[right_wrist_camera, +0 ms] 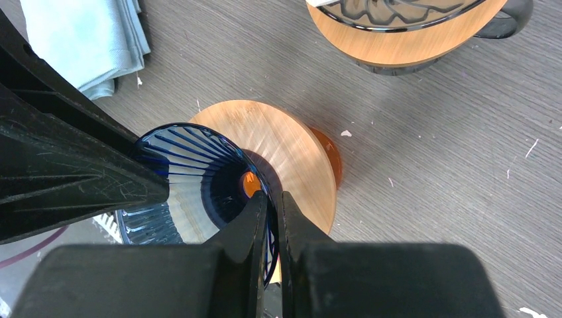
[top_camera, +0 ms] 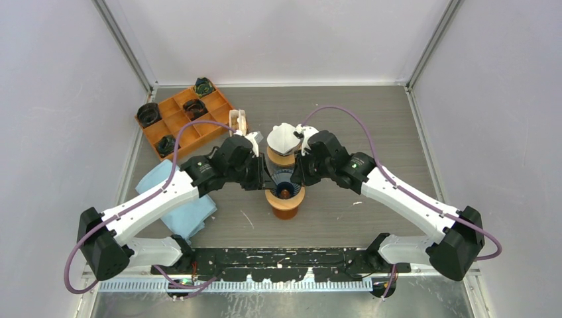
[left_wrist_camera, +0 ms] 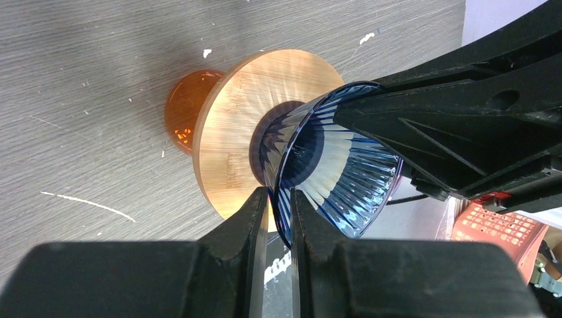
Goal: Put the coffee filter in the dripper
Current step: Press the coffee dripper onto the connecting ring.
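A blue ribbed glass dripper (top_camera: 283, 179) with a round wooden collar (left_wrist_camera: 232, 132) stands on an orange cup (top_camera: 286, 207) at the table's middle. My left gripper (left_wrist_camera: 278, 195) is shut on the dripper's (left_wrist_camera: 351, 179) near rim, one finger inside and one outside. From the other side my right gripper (right_wrist_camera: 272, 197) is shut on the opposite rim of the same dripper (right_wrist_camera: 179, 159). The inside of the cone holds nothing. The white coffee filter (top_camera: 283, 138) sits just behind, in a second wood-collared dripper (right_wrist_camera: 404, 40).
An orange compartment tray (top_camera: 173, 118) with several dark items lies at the back left. A light blue cloth (top_camera: 179, 199) is folded under the left arm. A small beige object (top_camera: 238, 122) stands beside the tray.
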Robot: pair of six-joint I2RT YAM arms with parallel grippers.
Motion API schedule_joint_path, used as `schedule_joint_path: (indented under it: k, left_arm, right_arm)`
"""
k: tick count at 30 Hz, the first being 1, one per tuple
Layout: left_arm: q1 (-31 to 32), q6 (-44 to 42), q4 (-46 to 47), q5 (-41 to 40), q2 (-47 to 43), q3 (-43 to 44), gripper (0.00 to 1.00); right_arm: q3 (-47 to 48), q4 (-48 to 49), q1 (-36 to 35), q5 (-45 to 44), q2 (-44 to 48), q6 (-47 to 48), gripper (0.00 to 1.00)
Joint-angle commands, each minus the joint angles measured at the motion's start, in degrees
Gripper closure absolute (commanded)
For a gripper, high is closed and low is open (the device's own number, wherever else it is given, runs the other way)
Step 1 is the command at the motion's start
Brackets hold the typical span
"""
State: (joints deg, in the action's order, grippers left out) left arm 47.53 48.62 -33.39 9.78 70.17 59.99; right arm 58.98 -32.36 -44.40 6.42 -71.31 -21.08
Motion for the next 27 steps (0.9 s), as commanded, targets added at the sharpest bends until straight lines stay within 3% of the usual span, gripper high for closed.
schedule_joint_path:
  k: [1,5,17,27]
  left_arm:
    - [0.99,-2.38,-4.70,-1.39,1.63,-0.31,0.84]
    - [1.07,-2.48,-5.07,-2.24,0.88,0.14,0.80]
    - [0.97,-2.97,-5.47,-5.78,-1.81,4.95,0.66]
    - [0.92,-4.28,-6.32,-8.58,-3.18,8.21,0.46]
  right_arm:
    - [-4.88,-9.16,-1.51,-5.96,-6.54,2.84,0.99]
    - [-2.86,-9.82,-1.73,-5.61,-5.68,3.06,0.98]
    - [4.20,-10.27,-1.66,-4.84,-2.13,3.42,0.78]
    - [10.04,-10.36,-1.65,-3.69,-0.96,3.41,0.65]
